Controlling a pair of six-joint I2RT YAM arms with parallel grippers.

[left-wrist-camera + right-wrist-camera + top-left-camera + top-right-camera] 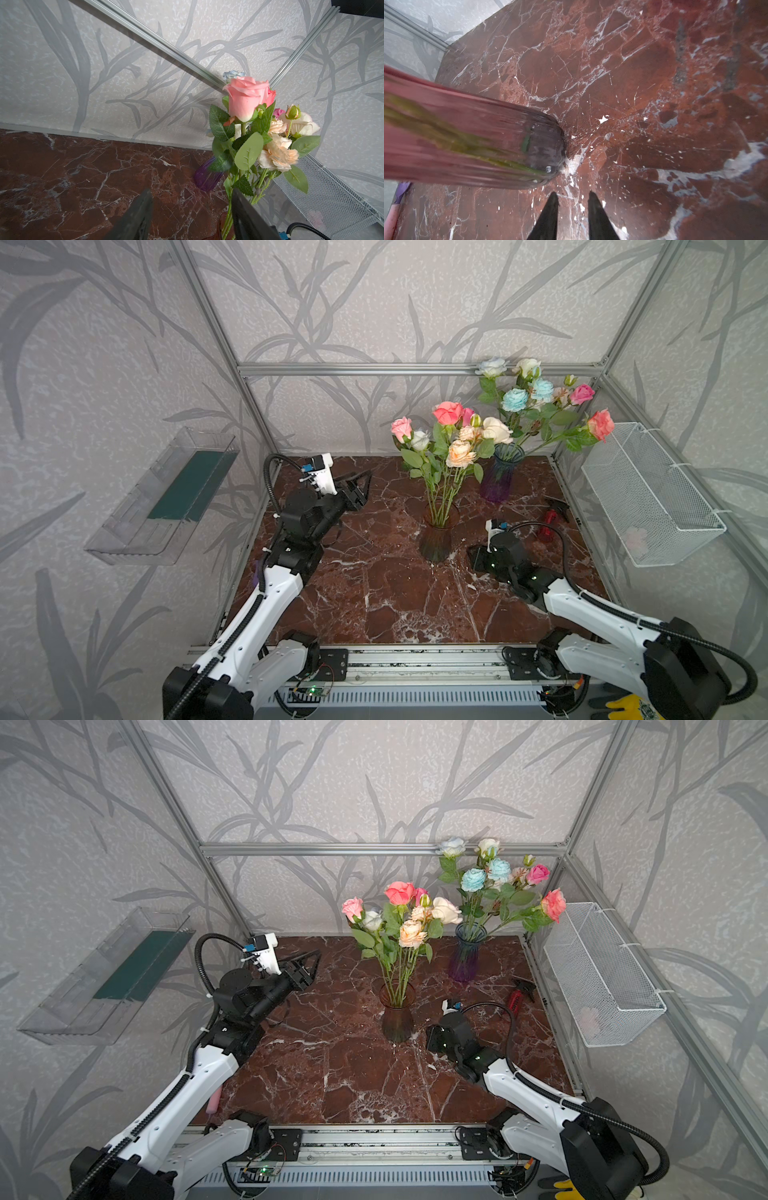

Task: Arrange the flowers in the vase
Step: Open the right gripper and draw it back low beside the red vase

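Several flowers (449,435) (401,915) (247,97), pink, coral, cream and peach roses, stand in a brown glass vase (436,539) (397,1019) (477,145) at the table's middle. More flowers (536,398) (494,873), pale blue, white and pink, stand in a purple vase (500,477) (466,957) (205,178) behind it. My left gripper (365,489) (313,969) (191,191) hangs open and empty, raised at the left back, facing the bouquet. My right gripper (471,556) (432,1040) (573,193) points down at the table beside the brown vase's base, jaws narrowly apart, holding nothing.
A red spray bottle (548,522) (517,998) lies at the right. A white wire basket (648,497) (602,977) hangs on the right wall, a clear plastic shelf (166,497) on the left wall. Aluminium frame posts border the marble table (374,593).
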